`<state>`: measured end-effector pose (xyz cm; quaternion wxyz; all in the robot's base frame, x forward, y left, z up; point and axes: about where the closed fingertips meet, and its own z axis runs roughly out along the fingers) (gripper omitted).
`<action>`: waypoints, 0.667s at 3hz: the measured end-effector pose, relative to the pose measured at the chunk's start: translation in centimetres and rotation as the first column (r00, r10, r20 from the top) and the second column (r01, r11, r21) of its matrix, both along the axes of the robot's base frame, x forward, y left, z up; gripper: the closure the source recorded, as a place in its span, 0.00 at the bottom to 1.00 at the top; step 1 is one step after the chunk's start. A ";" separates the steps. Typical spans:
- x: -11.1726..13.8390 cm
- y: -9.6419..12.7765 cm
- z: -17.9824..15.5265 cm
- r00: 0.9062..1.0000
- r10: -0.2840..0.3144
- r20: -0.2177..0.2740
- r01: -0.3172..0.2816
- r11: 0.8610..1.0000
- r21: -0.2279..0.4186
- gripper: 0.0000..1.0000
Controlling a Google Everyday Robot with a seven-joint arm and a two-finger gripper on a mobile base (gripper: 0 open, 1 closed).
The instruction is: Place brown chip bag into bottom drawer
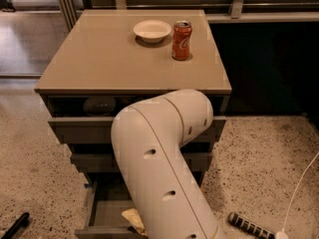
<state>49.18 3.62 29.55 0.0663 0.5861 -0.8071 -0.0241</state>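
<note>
Your white jointed arm (159, 158) reaches down at 6 o'clock over the pulled-out grey bottom drawer (99, 213), where a crumpled pale-tan corner, probably the brown foil chip bag (132, 218), shows, presumably for release there, though the gripper sits hidden behind the arm, so you cannot tell its grip.

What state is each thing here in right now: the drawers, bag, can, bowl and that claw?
bottom drawer, pulled open.
brown chip bag, at the bottom drawer, mostly hidden by the arm.
soda can, upright on the cabinet top.
bowl, upright, looks empty.
claw, out of view behind the arm, so you cannot tell its grip.
</note>
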 end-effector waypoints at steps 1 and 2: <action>0.0 0.0 0.0 1.000 0.000 0.000 0.000 1.000 0.000 1.00; -0.1 -0.1 0.2 0.999 -0.001 0.040 0.002 1.000 -0.003 1.00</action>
